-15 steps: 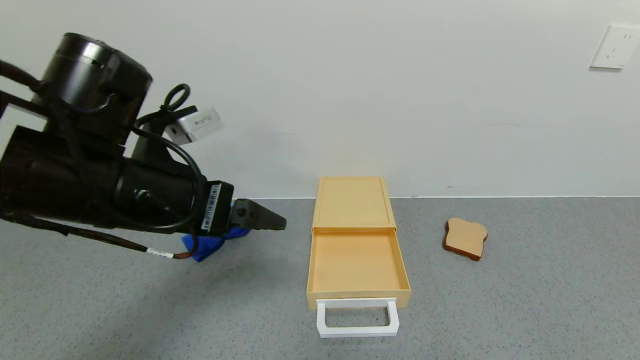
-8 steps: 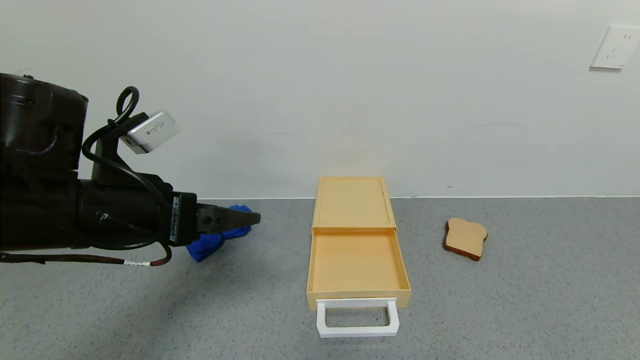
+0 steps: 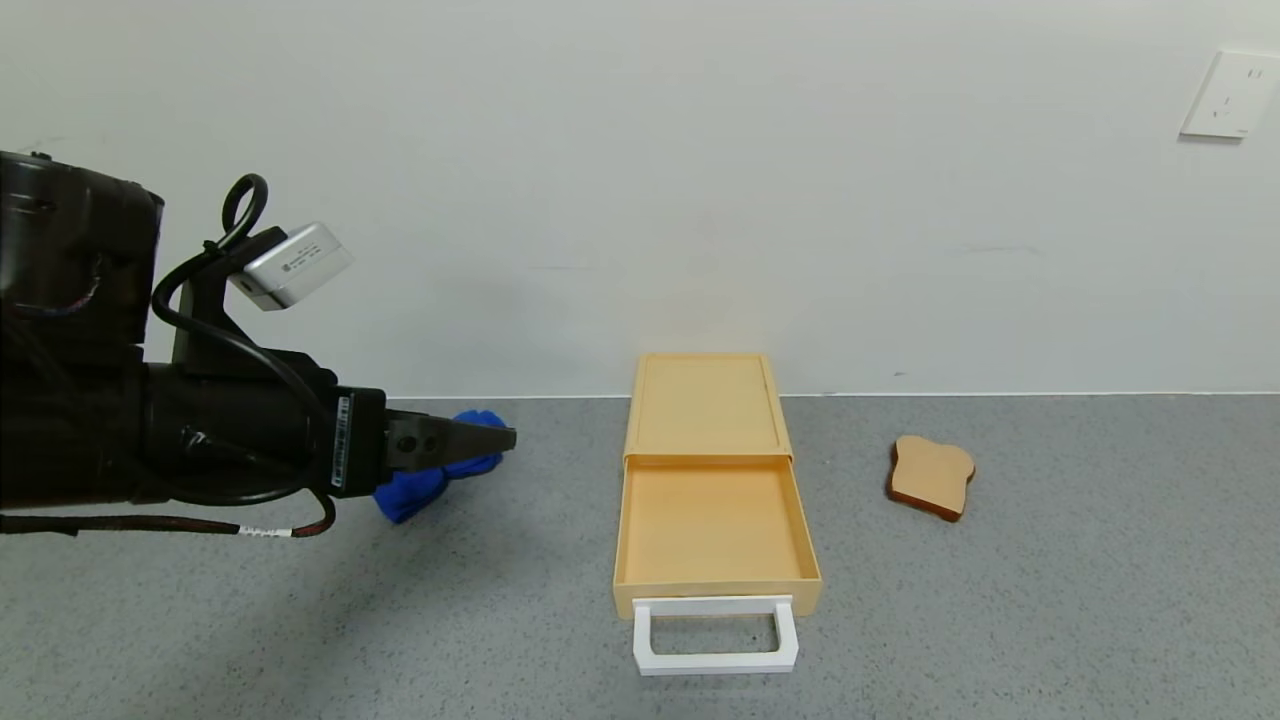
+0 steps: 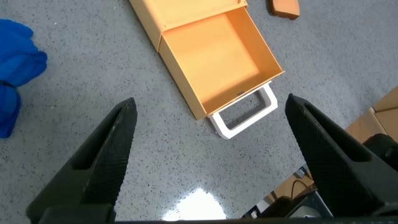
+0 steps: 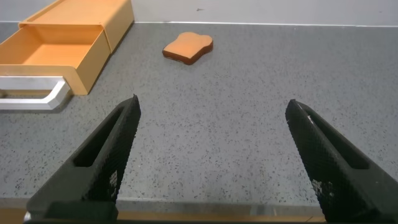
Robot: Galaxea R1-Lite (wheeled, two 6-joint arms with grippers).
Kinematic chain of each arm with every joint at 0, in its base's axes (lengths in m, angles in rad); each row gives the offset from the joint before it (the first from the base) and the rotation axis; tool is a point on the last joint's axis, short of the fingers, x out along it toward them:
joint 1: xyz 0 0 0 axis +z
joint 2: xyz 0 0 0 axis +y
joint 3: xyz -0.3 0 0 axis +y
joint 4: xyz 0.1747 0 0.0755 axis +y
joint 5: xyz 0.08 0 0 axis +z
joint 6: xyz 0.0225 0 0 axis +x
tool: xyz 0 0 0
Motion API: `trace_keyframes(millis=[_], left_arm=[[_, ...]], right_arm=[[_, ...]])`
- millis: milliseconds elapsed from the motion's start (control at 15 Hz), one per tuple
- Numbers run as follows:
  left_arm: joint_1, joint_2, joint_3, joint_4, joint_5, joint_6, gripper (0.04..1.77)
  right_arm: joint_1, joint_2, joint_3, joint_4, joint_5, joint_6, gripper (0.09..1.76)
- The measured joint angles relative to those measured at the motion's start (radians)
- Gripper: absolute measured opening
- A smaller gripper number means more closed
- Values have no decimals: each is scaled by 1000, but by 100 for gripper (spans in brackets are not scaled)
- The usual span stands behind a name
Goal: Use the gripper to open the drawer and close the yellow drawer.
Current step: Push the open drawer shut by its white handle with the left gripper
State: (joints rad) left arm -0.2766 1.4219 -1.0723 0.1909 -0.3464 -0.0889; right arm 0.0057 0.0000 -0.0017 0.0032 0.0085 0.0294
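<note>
The pale yellow drawer stands pulled out of its flat yellow box at the table's middle, with its white loop handle toward me. The tray is empty. My left gripper hangs above the table to the left of the box, open and empty. In the left wrist view the drawer and handle lie beyond the spread fingers. My right gripper is open and empty near the table's front edge; it does not show in the head view. The right wrist view shows the drawer.
A tan toast slice lies to the right of the box, also in the right wrist view. A blue cloth lies under my left gripper. The wall runs close behind the box. A wall socket is at upper right.
My left arm has swung back to the left and away from the drawer; in the last half second it barely moved. The drawer and toast have not moved.
</note>
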Motion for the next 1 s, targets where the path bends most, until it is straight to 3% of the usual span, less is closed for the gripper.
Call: trace_keyframes(millis=[667, 867, 1000], left_arm=[[-11, 8, -23, 9, 3, -7, 172], [-56, 19, -55, 40, 33, -49, 172], [-97, 29, -113, 127, 68, -110, 172]], right_arm=[[0, 0, 0, 0, 0, -1, 171], [0, 0, 0, 0, 0, 0, 171], [-1, 0, 0, 0, 0, 0, 171]])
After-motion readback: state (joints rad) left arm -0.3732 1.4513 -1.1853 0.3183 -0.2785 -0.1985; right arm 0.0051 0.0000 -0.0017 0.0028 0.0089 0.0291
